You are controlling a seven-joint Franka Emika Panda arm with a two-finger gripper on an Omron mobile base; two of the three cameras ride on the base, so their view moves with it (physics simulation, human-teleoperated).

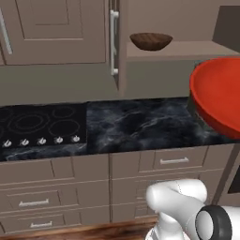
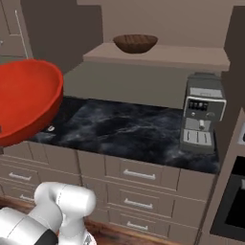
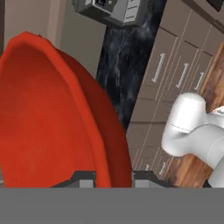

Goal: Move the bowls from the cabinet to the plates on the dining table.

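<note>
**A:** A simulated kitchen, mid-carry: the red bowl rides aloft in the gripper, its rim wedged between the two dark finger tips, which pinch it from either side. How should this leg be handled?

**B:** Slowly, in my judgement. The bowl hangs by its rim alone and sits tilted, so a sharp swing could lever it out of the pinch. The sound course is to keep the wrist steady, turn the base toward the dining table, and bring the bowl level before lowering it onto a plate. Neither table nor plates appear here, so the drive is not yet done.

**A:** And the second bowl?

**B:** The wooden bowl sits on the open cabinet's shelf, above the marble counter. It awaits its turn.

**A:** What does each camera add?

**B:** The left base view shows the black cooktop and the cabinet door's silver handle, with the red bowl at the right edge. The right base view shows the coffee machine on the counter below the shelf, well apart from the red bowl. The hand view alone confirms the grip; in both base views the picture's edge cuts off the fingers.
</note>
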